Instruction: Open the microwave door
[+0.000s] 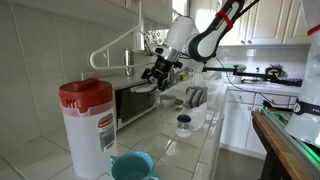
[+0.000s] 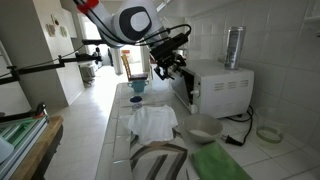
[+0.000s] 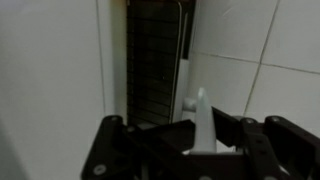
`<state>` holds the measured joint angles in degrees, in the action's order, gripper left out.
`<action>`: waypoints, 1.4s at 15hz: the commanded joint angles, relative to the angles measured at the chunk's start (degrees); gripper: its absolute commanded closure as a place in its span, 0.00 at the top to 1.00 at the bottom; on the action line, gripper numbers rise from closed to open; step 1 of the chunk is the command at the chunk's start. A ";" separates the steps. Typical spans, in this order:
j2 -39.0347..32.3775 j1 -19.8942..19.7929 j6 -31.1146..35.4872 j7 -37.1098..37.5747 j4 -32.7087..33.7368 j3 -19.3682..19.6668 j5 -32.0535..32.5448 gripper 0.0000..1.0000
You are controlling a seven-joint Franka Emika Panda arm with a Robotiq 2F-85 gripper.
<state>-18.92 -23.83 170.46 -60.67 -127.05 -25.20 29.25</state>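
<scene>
The silver-white microwave (image 1: 135,102) stands on the tiled counter against the wall and shows in both exterior views (image 2: 222,85). Its dark-glass door (image 2: 183,88) faces the counter's open side. My gripper (image 1: 157,78) is at the top front of the door (image 2: 165,68). In the wrist view the dark inside of the microwave fills the upper middle. The light bar handle (image 3: 200,108) runs between my two black fingers (image 3: 200,140), which press against it on both sides. How far the door is open is unclear.
A clear pitcher with a red lid (image 1: 86,125) and a teal bowl (image 1: 132,165) stand near the camera. A small jar (image 1: 184,124) sits on the counter. A white cloth (image 2: 153,120), a bowl (image 2: 203,127) and a metal canister (image 2: 234,47) are near the microwave.
</scene>
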 commanded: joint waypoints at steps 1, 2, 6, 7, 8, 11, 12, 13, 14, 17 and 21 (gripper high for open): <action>3.94 8.34 3.83 -1.81 -3.73 9.52 0.00 0.04; 4.28 10.55 4.83 -1.21 -4.11 11.98 0.75 0.04; 4.56 15.40 6.79 2.58 -4.77 17.82 6.22 0.04; 4.52 16.23 6.97 3.44 -4.72 18.82 7.55 0.14; 4.49 17.06 7.11 4.31 -4.61 19.74 8.63 0.18; 4.56 18.90 7.85 5.92 -4.42 21.94 11.31 0.47; 4.83 19.43 7.99 6.38 -4.42 22.55 12.12 0.55; 5.06 19.83 8.03 6.66 -4.42 22.99 12.83 0.63; 5.28 20.22 8.00 7.03 -4.47 23.46 13.61 0.72; 5.42 21.02 7.91 7.36 -4.39 24.33 14.94 0.71; 5.42 21.11 7.74 6.05 -4.83 24.03 13.74 0.62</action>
<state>-14.45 -3.60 177.73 -54.81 -130.29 -2.00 42.38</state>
